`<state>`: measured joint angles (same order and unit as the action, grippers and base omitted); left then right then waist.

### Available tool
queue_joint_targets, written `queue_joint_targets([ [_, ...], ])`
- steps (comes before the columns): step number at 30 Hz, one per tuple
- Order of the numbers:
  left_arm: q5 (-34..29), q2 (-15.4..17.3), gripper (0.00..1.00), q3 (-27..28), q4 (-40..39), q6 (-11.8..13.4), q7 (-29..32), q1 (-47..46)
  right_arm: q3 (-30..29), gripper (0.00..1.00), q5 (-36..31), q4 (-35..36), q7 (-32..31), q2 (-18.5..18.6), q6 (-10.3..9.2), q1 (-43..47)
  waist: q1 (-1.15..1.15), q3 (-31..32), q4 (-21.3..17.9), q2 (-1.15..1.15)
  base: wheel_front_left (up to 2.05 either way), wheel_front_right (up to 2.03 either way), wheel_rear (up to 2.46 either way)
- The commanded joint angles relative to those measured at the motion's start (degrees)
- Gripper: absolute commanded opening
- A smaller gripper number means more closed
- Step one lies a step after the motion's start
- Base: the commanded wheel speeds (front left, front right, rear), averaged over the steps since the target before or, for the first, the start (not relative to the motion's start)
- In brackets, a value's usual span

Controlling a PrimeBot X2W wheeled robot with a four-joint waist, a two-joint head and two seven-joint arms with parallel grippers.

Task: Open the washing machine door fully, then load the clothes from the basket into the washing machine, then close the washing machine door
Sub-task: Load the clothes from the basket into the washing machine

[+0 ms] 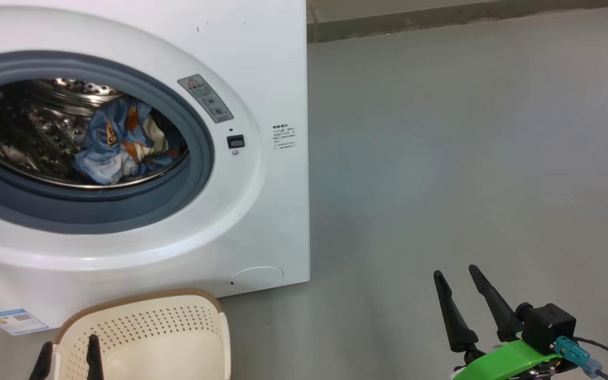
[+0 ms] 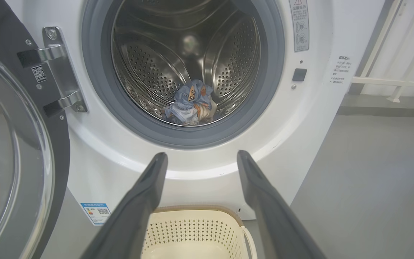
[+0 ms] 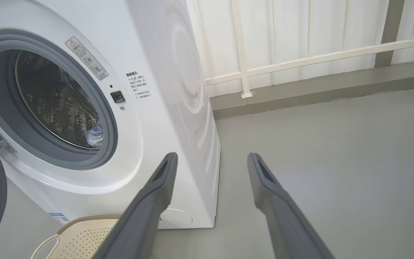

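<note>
Now the light-blue cartoon-printed clothes (image 2: 189,104) lie in the steel drum (image 2: 149,61) ahead of the left gripper (image 2: 201,158), which like the right gripper (image 3: 210,158) is spread open and empty, so swinging the black-rimmed round glass door (image 2: 13,151), to its left, would pinch no fabric against the grey-blue rubber gasket (image 2: 192,138).

**Drum mouth open**

The mouth of the washing machine (image 1: 272,63), left in the head view, stands unblocked; the clothes (image 1: 119,142) lie low inside. The washing machine door (image 2: 16,151) juts out at the left wrist view's left edge. The basket (image 1: 151,327) sits below the mouth, and bare floor (image 1: 467,158) spreads right.
</note>
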<state>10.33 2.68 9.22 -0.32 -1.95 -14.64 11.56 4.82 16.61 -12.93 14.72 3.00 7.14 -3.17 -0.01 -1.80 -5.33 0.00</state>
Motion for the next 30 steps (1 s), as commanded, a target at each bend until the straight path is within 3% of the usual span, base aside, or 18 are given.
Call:
queue_joint_targets([
  [1, 0.3, 0.2, 1.0, 1.6, -1.6, 0.5, -0.4, -0.6, 1.2, 1.0, -1.0, 1.7, 0.3, -0.1, 0.35, 0.1, 0.01, 0.5, 0.2, 0.0, 0.0, 0.0, 0.0],
  [30, 2.2, 0.2, 1.0, 0.7, -1.3, 1.1, -0.4, 1.8, 1.0, 1.0, -2.0, 2.4, 0.3, -0.1, 0.35, 1.4, 0.01, 3.0, 2.2, 0.0, 0.0, 0.0, 0.0],
])
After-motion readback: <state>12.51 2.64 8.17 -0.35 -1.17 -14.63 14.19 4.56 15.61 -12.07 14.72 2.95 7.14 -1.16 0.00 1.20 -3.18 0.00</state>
